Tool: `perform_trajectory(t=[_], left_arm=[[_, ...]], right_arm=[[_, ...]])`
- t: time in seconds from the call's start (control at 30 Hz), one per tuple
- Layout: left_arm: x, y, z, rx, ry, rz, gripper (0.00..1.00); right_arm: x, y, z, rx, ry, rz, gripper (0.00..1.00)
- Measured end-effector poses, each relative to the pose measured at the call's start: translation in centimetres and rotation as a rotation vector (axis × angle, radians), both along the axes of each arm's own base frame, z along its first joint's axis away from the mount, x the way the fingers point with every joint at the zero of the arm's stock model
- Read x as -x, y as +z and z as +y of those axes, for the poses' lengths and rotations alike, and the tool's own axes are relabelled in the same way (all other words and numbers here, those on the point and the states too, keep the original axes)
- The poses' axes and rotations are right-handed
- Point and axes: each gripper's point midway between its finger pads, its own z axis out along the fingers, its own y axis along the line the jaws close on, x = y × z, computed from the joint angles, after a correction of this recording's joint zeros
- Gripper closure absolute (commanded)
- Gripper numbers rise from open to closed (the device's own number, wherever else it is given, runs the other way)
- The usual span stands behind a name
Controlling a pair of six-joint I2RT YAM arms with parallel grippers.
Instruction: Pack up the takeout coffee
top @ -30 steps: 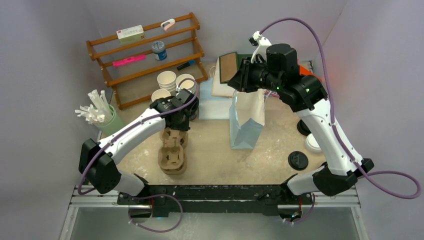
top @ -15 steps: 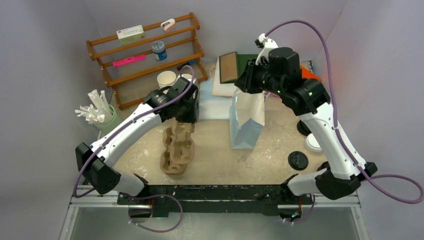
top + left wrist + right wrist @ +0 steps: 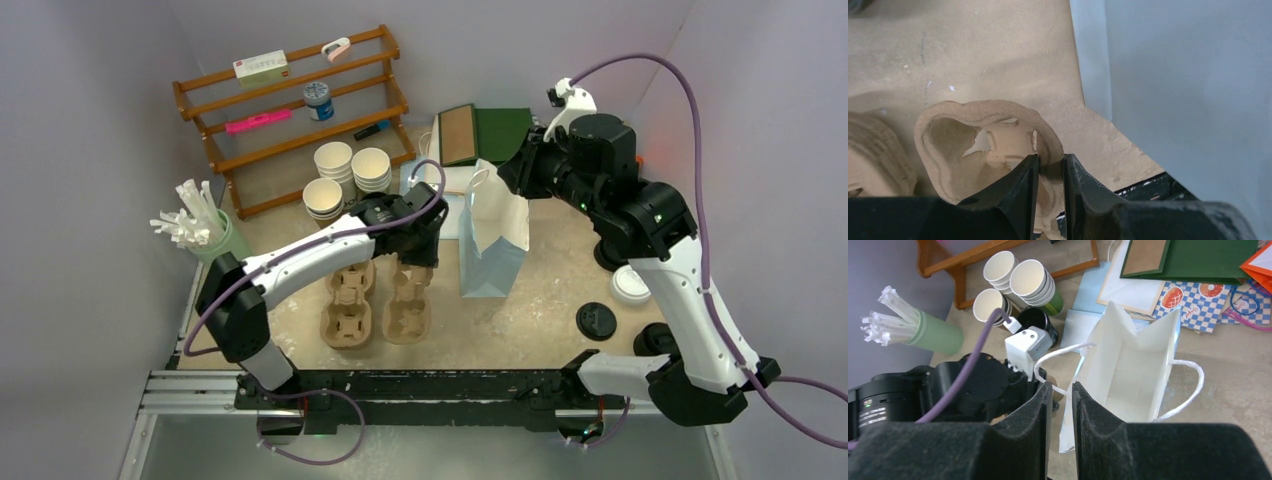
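Note:
A white lid lies at the right beside my right arm. My left gripper [image 3: 413, 262] [image 3: 1050, 162] is shut on the rim of a brown pulp cup carrier [image 3: 405, 305] [image 3: 973, 145], just left of the pale blue paper bag [image 3: 493, 240] [image 3: 1188, 90]. A second carrier [image 3: 347, 305] lies beside it. My right gripper [image 3: 512, 175] [image 3: 1062, 387] hovers by the bag's open top [image 3: 1128, 370], jaws a narrow slit apart with nothing seen clamped. The bag's handle cord [image 3: 1048, 356] crosses just past its tips.
Stacked lidless white cups [image 3: 345, 170] and a black-lined cup [image 3: 1037, 320] stand behind the left arm. A green holder of straws [image 3: 215, 240] is at the left and a wooden shelf [image 3: 290, 110] at the back. Flat bags [image 3: 480, 135] lie behind the standing bag. A black lid [image 3: 596, 320] lies near the white lid.
My left arm swung right, taking one carrier off the stack and bringing it beside the bag. My right arm drew back to the right, uncovering the bag's open top.

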Motion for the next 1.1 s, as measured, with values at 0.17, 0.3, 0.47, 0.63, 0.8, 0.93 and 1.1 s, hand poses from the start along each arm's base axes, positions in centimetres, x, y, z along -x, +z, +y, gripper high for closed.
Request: perform_trajectory(t=[0.17, 0.3, 0.47, 0.63, 0.8, 0.93, 1.1], left_arm=[[-0.8, -2.5, -1.3, -0.027, 0.019, 0.008, 0.35], [-1.4, -2.9, -1.0, -0.049, 0.049, -0.012, 0.28], [-1.2, -2.0, -0.5, -0.067, -0.033, -0.064, 0.28], [2.2, 0.5, 1.1, 0.010, -0.342, -0.198, 0.14], [6.0, 2.4, 1.5, 0.132, -0.715, -0.420, 0.13], [6.9, 0.9, 0.4, 0.139, -0.958, -0.526, 0.15], [6.6, -2.8, -0.8, 0.089, -1.160, -0.543, 0.14]], right_arm=[[0.6, -0.6, -0.6, 0.012, -0.012, 0.016, 0.73], [1.3, -0.3, -1.2, 0.007, -0.013, 0.002, 0.72], [2.9, -0.8, -2.2, 0.006, -0.011, -0.007, 0.72], [3.7, -0.5, -2.7, -0.005, -0.006, -0.026, 0.72], [3.9, -0.5, -2.7, -0.006, 0.004, -0.032, 0.72], [4.0, -0.7, -2.4, -0.004, 0.023, -0.030, 0.72], [4.0, -0.7, -2.5, 0.010, 0.030, -0.039, 0.71]])
